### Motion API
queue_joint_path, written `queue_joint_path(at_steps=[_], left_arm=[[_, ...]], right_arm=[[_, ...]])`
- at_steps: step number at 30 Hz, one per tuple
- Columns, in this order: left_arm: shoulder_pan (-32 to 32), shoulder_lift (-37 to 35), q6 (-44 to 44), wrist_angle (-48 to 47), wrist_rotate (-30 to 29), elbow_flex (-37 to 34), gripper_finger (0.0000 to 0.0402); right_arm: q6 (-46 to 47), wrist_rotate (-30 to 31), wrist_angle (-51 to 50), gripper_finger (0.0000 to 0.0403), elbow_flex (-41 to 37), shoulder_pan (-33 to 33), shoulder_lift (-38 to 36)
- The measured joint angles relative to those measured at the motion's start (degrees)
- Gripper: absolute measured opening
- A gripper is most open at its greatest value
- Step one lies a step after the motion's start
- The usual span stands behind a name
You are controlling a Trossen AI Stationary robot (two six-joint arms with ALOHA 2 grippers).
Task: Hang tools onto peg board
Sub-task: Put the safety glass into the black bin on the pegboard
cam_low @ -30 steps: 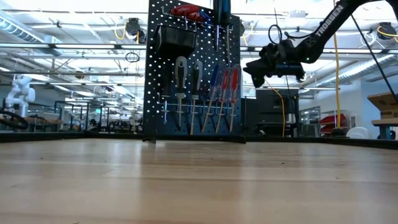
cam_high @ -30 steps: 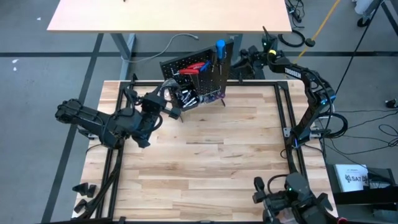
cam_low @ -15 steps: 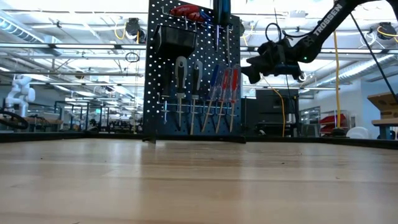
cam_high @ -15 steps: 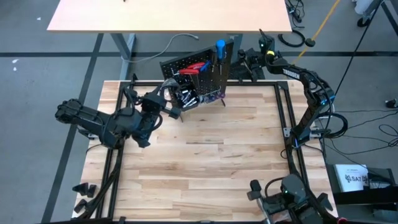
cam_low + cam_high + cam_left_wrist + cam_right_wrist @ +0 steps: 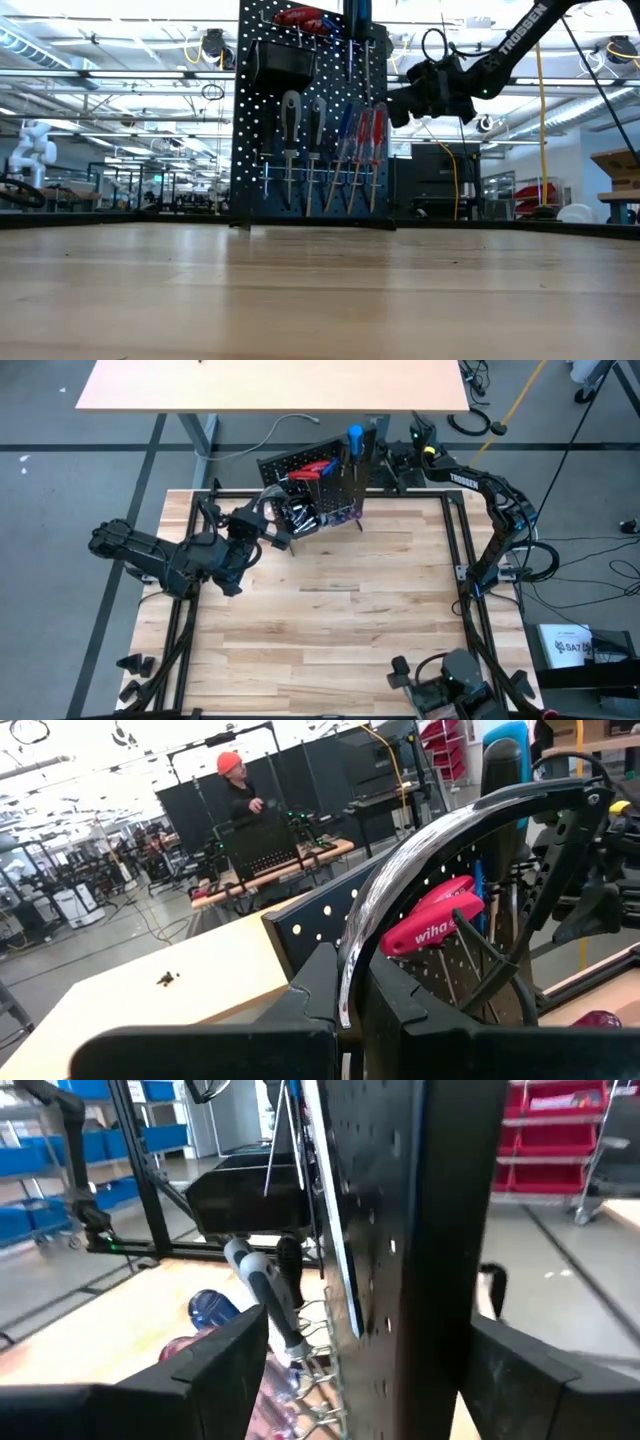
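While right gripper (image 5: 392, 460) sits open, empty, at 3 o'clock of peg board (image 5: 320, 485), its edge between jaws, left gripper (image 5: 272, 520) is shut on clear safety glasses.

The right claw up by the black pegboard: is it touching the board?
Cannot tell. The right wrist view shows the open right gripper straddling the peg board edge, without showing contact or gap plainly.

- In the low view the peg board (image 5: 312, 110) runs off the top edge, so the red T-handle keys there show only in part.
- From above, the left gripper (image 5: 272, 520) sits left of the screwdrivers (image 5: 305, 515) at the board's face; they are too small to count.
- The right wrist view sees the board (image 5: 440, 1230) edge-on and blurred; its front face shows only at a slant.
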Motion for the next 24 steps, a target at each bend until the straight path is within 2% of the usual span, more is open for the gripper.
queue_joint_path(at_steps=[5,12,18,24], left_arm=[[0.00,0.00,0.01,-0.12,0.00,0.00,0.0016],[-1.04,0.02,-0.04,-0.51,-0.01,0.00,0.0016],[-2.05,0.02,-0.06,-0.63,-0.02,0.00,0.0016],[-2.37,0.02,-1.55,-1.62,-0.02,0.00,0.0016]], right_arm=[[0.35,-3.92,-6.86,0.0283,0.02,-0.04,0.00],[-0.62,-3.84,-18.60,0.0283,0.02,0.24,0.01],[-9.83,-2.36,-34.45,0.0283,0.02,1.89,-0.10],[-22.73,5.04,-53.05,0.0283,0.02,4.11,-2.10]])
